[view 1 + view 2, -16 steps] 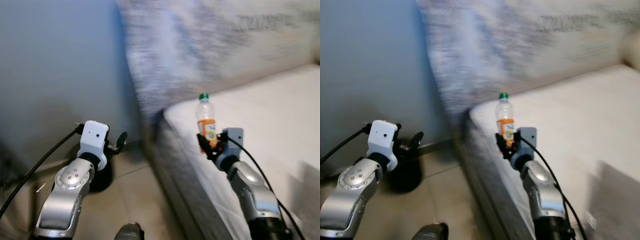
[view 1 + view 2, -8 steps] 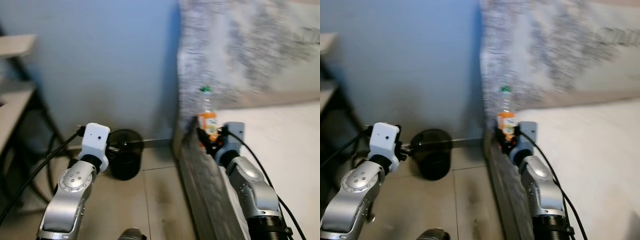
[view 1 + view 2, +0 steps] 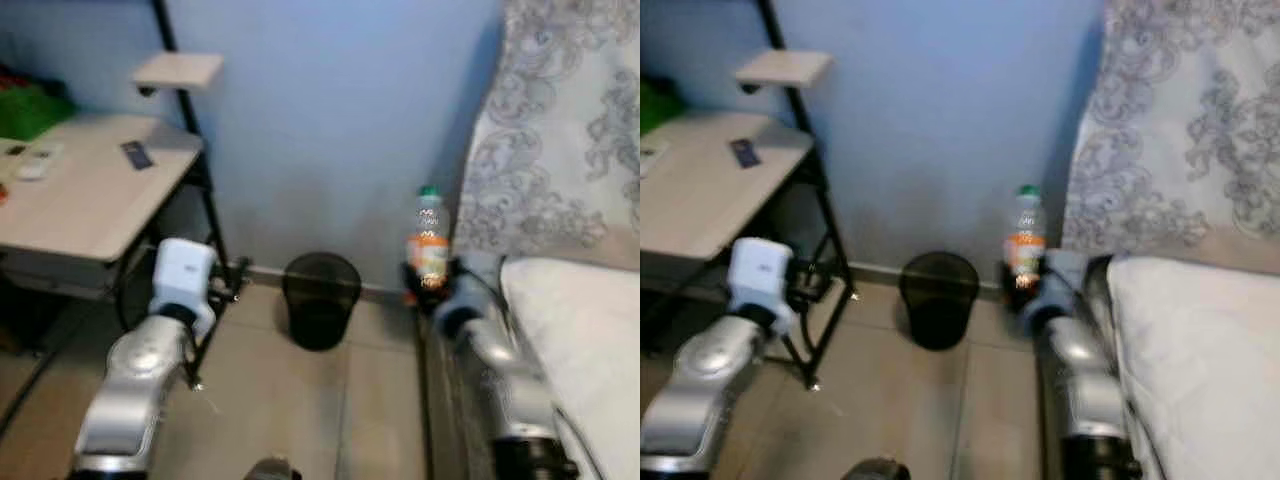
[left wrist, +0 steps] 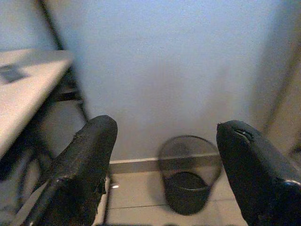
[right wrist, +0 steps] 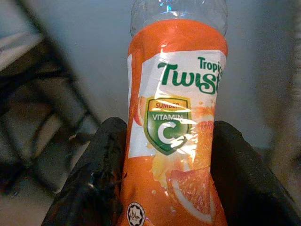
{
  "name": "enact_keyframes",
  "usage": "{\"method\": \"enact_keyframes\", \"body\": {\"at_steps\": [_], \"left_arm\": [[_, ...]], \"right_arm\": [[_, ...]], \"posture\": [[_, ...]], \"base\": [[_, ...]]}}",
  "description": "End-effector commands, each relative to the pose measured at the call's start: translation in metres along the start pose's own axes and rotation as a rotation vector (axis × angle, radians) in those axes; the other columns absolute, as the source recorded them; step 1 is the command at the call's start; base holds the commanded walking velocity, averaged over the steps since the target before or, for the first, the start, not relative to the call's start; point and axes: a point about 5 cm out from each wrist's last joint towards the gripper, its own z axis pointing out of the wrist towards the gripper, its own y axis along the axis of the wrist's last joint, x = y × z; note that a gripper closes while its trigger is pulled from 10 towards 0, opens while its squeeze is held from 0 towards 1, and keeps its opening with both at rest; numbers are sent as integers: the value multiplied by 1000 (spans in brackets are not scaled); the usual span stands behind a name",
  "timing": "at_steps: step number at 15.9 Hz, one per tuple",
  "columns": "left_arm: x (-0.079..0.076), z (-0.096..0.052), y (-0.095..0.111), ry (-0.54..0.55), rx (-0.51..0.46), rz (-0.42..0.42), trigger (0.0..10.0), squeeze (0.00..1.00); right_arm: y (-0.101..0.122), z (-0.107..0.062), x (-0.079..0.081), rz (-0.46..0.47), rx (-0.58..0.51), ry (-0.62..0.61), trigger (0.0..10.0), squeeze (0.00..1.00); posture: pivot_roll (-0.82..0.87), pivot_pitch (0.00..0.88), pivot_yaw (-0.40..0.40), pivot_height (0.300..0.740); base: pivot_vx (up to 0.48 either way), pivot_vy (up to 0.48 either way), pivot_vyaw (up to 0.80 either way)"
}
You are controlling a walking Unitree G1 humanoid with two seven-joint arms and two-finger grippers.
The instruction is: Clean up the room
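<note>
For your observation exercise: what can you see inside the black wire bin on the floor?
Inside the bin, only a dark bottom shows; its near wall hides the lower part.

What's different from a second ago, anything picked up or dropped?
Only the view swung left, off the bed toward the blue wall, bringing the desk and black bin into sight. The right end effector still grips the bottle; the left end effector stays open, empty.

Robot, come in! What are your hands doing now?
Right hand shut on bottle. Left hand open, bin ahead. Nothing blocking.
</note>
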Motion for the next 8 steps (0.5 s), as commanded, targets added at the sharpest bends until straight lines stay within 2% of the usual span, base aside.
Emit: {"method": "enact_keyframes", "body": {"at_steps": [1, 5, 8], "left_arm": [[-7, 2, 1, -43, -7, -3, 10000, 0], [-12, 1, 0, -70, -7, 10, 10000, 0], [-12, 0, -1, -69, -8, 13, 10000, 0]], "right_arm": [[6, -3, -6, -32, -26, -29, 10000, 0], [5, 4, -5, -86, 1, -33, 10000, 0], [2, 7, -2, -93, 23, -26, 10000, 0]], "posture": [[118, 0, 30, 740], [137, 0, 1, 740], [149, 0, -12, 740]], "base": [[251, 0, 0], [283, 0, 0], [292, 0, 0]]}}
